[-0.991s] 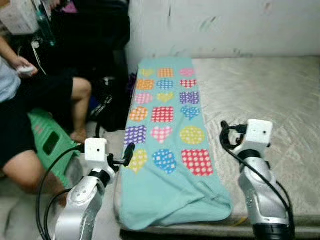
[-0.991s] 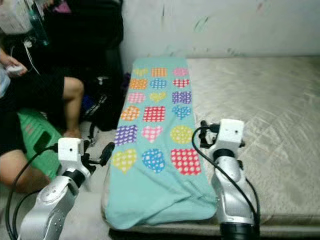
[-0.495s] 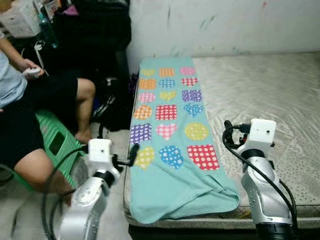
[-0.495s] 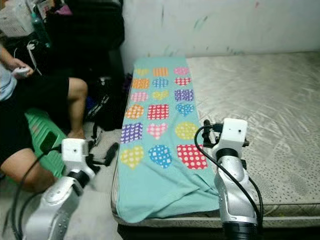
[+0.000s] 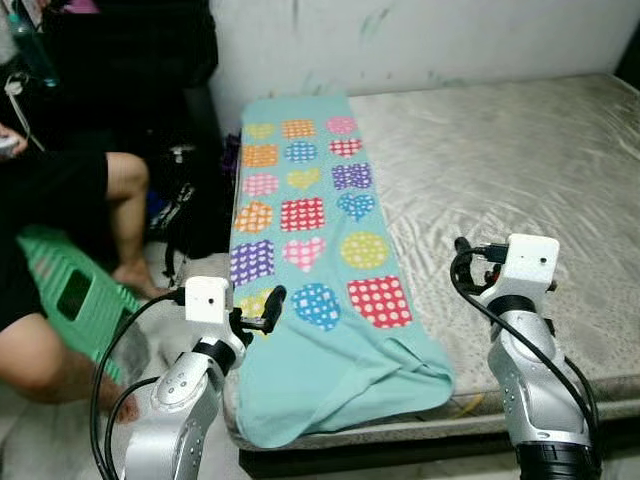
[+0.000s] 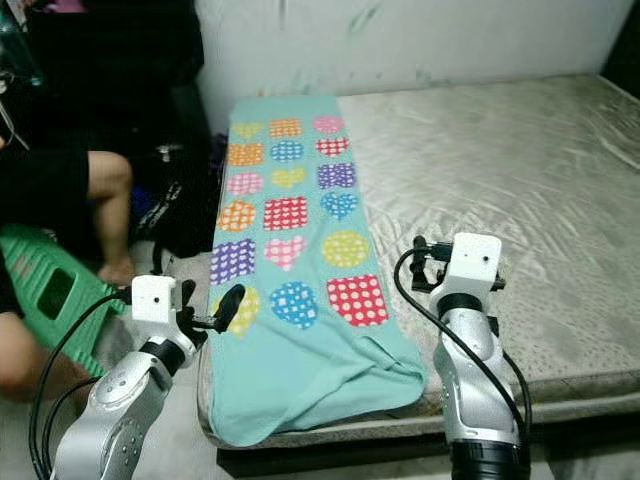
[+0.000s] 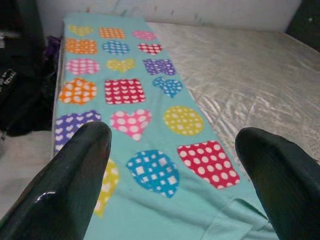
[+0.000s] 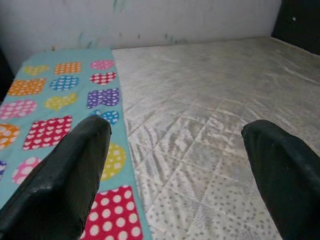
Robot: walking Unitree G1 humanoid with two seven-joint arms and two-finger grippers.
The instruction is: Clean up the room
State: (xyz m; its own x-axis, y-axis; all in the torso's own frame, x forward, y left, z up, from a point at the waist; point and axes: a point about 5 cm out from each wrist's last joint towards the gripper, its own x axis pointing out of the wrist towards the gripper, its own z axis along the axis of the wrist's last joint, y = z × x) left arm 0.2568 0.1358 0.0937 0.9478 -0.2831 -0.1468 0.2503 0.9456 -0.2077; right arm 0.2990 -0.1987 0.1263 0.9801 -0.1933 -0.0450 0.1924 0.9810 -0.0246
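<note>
Because the mattress (image 5: 520, 170) is bare and takes up most of the scene, the one thing on it that tidying could concern is the turquoise blanket (image 5: 330, 370), spread as a long strip down the bed's left edge from the wall (image 5: 420, 40) to the near corner. It looks like soft, thin fleece or cotton, so it should be light and limp, sagging and sliding under its own weight once lifted, with nothing fragile about it. The near end is the likely place to grip: there the cloth bunches into loose folds and hangs slightly over the mattress edge, giving the fingers a ridge to pinch. The flat middle offers no such purchase. Three columns of patches run down its length, hearts, squares and circles in orange, pink, purple, blue, yellow and red, dotted or checked in white.

The left gripper (image 7: 175, 165) hovers above the blanket's near left part with its two black fingers (image 7: 75, 170) spread wide and nothing between them. The right gripper (image 8: 175, 170) hangs over the mattress just beside the blanket's right border, likewise wide apart and empty.

Left of the bed a seated person (image 5: 60, 200) has a bare knee showing, a green stool (image 5: 70, 290) stands by their legs, and dark bags, hard to make out in the shade, lie against the wall.
</note>
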